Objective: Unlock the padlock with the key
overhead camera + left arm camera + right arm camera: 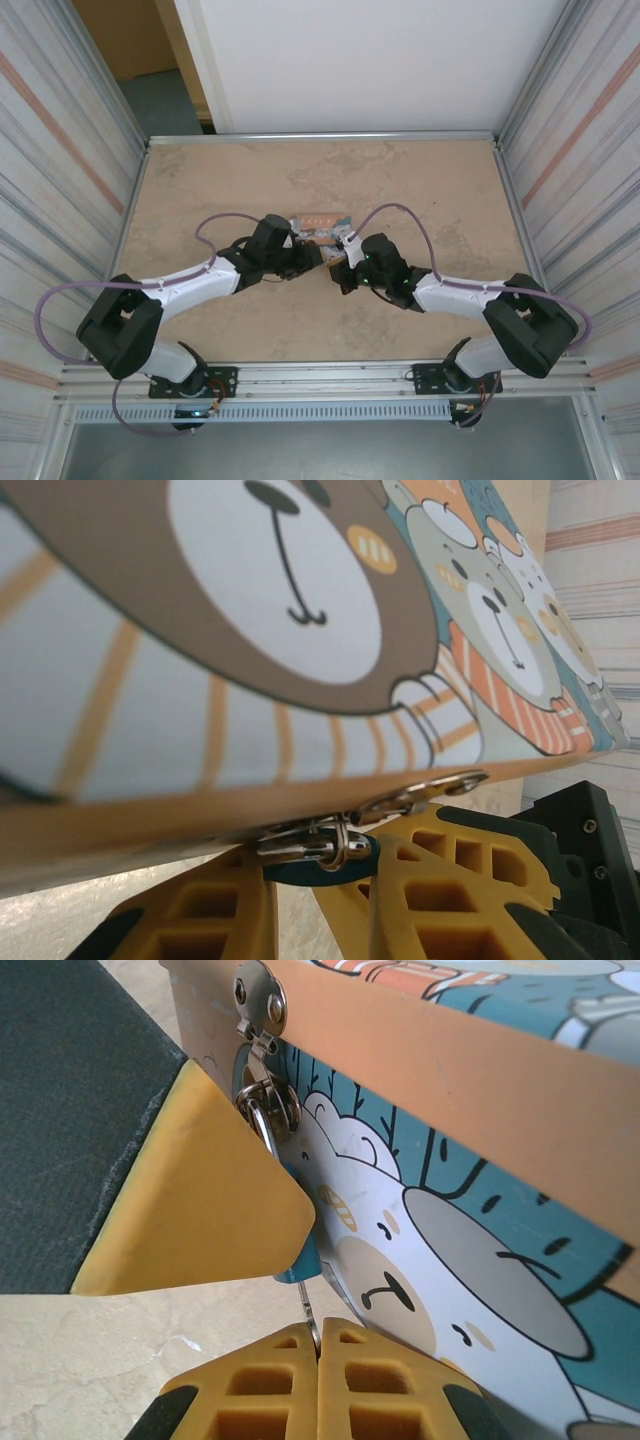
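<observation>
Yellow left fingers point(450, 880) rise from the bottom of the left wrist view, drawn in to a narrow gap with the dark blue padlock point(305, 870) nipped between their tips. Just above the tips, silvery rings point(320, 842) hang from the orange edge of the bear tin point(300, 630); shackle and clasp cannot be told apart there.

On the right wrist camera the right fingers point(350, 1390) are pressed fully together on the key point(308, 1310), a thin metal blade that reaches up from their tips to the underside of the padlock. One of the left fingers covers most of the blue body, just above the right tips. Higher up, the shackle point(258, 1120) loops through the tin's hasp point(260, 1005).

From above, both pairs of fingers meet tip to tip mid-bench point(450, 190), with the tin just beyond them; the padlock is too small to make out there
</observation>
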`<move>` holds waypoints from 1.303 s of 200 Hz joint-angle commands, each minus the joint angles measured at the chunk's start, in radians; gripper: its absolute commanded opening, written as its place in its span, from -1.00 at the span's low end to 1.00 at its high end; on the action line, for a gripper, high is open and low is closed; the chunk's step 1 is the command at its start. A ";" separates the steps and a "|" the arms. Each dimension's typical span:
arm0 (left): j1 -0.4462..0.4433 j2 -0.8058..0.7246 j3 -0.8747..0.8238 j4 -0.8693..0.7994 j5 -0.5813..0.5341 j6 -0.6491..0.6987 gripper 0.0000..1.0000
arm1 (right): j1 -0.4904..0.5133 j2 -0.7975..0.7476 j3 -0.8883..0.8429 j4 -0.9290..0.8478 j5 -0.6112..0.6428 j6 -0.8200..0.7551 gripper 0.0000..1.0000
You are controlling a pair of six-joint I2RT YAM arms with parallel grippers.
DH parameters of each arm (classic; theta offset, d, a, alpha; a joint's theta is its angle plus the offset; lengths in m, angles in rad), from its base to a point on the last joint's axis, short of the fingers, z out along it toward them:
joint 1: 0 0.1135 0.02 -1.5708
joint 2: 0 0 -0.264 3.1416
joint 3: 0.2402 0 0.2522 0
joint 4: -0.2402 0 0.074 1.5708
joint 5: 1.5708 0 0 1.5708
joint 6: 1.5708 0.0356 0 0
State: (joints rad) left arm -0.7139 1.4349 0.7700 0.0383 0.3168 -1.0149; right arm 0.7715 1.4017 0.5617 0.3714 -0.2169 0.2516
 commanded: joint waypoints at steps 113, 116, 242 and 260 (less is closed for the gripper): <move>-0.062 0.025 0.013 0.022 0.152 0.006 -0.89 | -0.012 0.032 0.164 0.259 -0.040 -0.018 -1.00; -0.061 0.025 0.012 0.023 0.150 0.005 -0.89 | -0.012 0.031 0.161 0.257 -0.039 -0.018 -1.00; -0.063 0.160 -0.018 0.173 0.161 -0.043 -0.88 | -0.027 0.051 -0.052 0.267 0.018 0.064 -1.00; -0.062 0.182 -0.027 0.203 0.162 -0.052 -0.84 | -0.028 0.064 -0.074 0.271 0.020 0.072 -1.00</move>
State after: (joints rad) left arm -0.7345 1.5837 0.7639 0.1818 0.3527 -1.0439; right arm 0.7456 1.4548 0.4881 0.4541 -0.1986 0.2871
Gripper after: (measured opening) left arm 0.217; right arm 0.047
